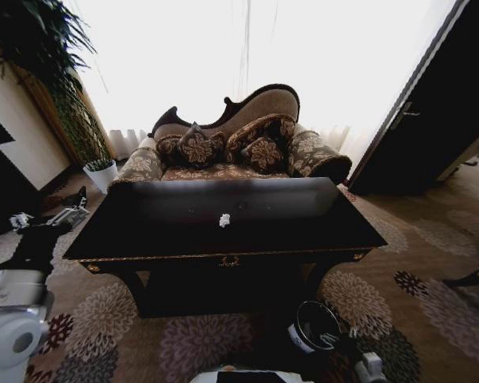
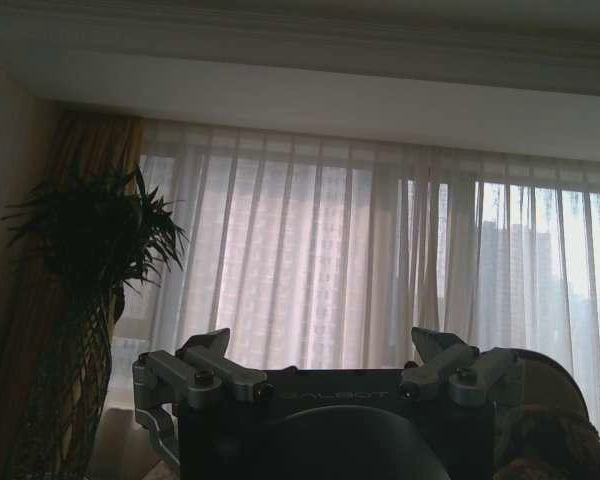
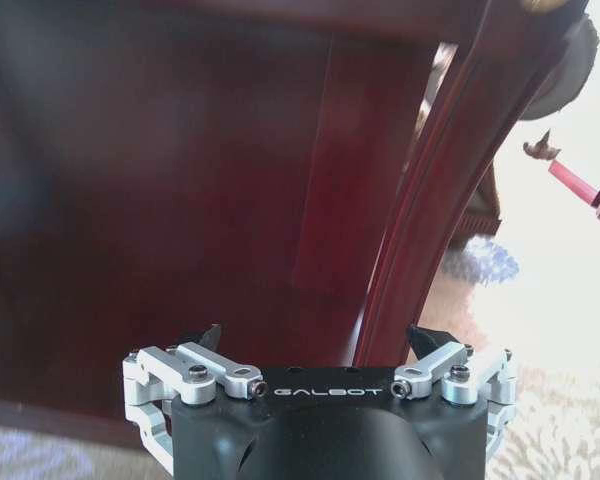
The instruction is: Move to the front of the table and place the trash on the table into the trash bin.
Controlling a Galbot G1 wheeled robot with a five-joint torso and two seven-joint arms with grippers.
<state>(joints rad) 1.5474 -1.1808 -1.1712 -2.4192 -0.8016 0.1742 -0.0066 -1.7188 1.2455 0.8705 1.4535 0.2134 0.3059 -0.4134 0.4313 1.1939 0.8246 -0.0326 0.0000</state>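
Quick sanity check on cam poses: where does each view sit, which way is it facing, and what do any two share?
Head view: on the robot's head, looking forward and down at the table, a white tissue lump, the trash bin below; left arm at the table's left end.
Left wrist view: aimed up past the open left gripper at curtains and a plant.
Right wrist view: low, open right gripper facing the table's wood front and leg.
Shared: head and right wrist both show the table.

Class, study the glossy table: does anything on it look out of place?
Yes: one small white tissue lump lies alone near the middle of the black table, litter on a polished top. The trash bin stands on the carpet by the front.
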